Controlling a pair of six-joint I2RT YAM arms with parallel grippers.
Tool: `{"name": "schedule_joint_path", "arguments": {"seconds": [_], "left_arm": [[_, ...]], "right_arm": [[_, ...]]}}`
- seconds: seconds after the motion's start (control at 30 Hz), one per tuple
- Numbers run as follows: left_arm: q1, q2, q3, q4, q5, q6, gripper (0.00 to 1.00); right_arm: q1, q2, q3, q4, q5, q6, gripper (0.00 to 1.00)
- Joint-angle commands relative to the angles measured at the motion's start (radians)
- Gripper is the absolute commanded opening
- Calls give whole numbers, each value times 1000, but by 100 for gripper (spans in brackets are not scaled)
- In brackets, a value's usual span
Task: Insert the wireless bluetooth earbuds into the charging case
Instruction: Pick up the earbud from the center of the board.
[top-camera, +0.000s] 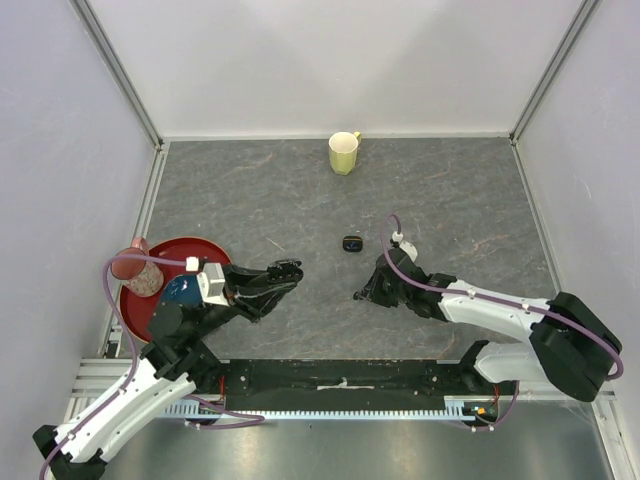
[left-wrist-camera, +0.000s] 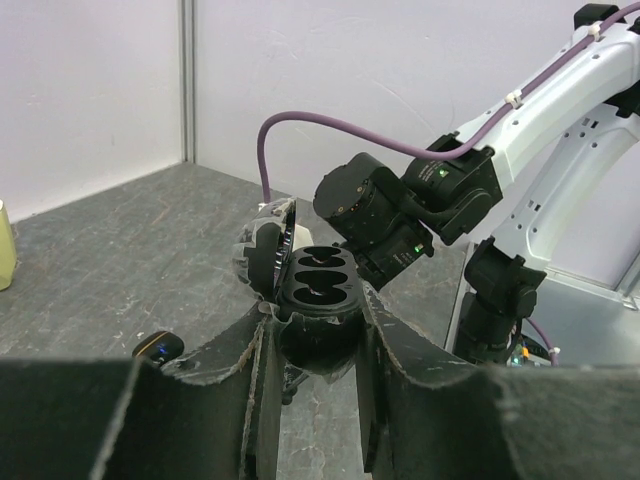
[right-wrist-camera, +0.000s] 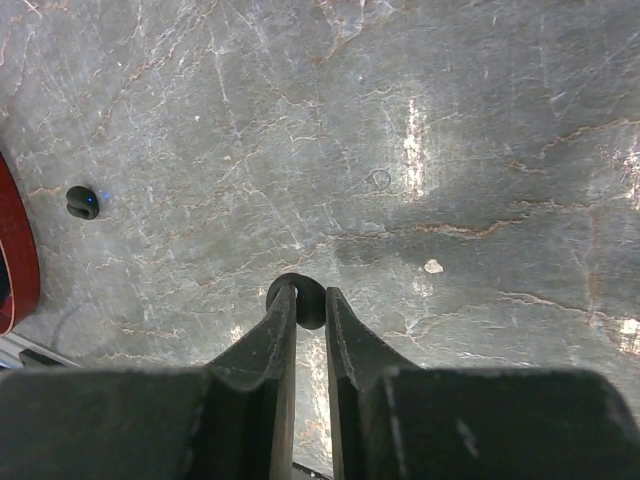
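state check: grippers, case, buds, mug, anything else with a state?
left gripper: shut on charging case
charging case: lid open, both wells look empty, held off the table
right gripper: shut on earbud
earbud: pinched between the fingertips
small black item: lying on the table, blue light on, untouched; case or bud, cannot tell
yellow mug: upright
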Motion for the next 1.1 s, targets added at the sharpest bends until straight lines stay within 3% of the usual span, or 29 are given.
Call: {"name": "schedule_joint_path", "arguments": {"seconds": [0.0, 0.53, 0.8, 1.07], "left_arm": [[-2, 23, 3, 74, -5, -47, 2], [-2, 66, -1, 95, -3, -55, 2], [-2, 72, -8, 97, 1, -59, 2], [-2, 65, -11, 94, -2, -64, 2]], "right_arm": [[-3, 24, -11, 42, 18, 59, 14], [-3, 56, -47, 57, 44, 64, 27], [-3, 12, -45, 46, 48, 44, 42], [-17, -45, 30, 28, 34, -143, 44]]}}
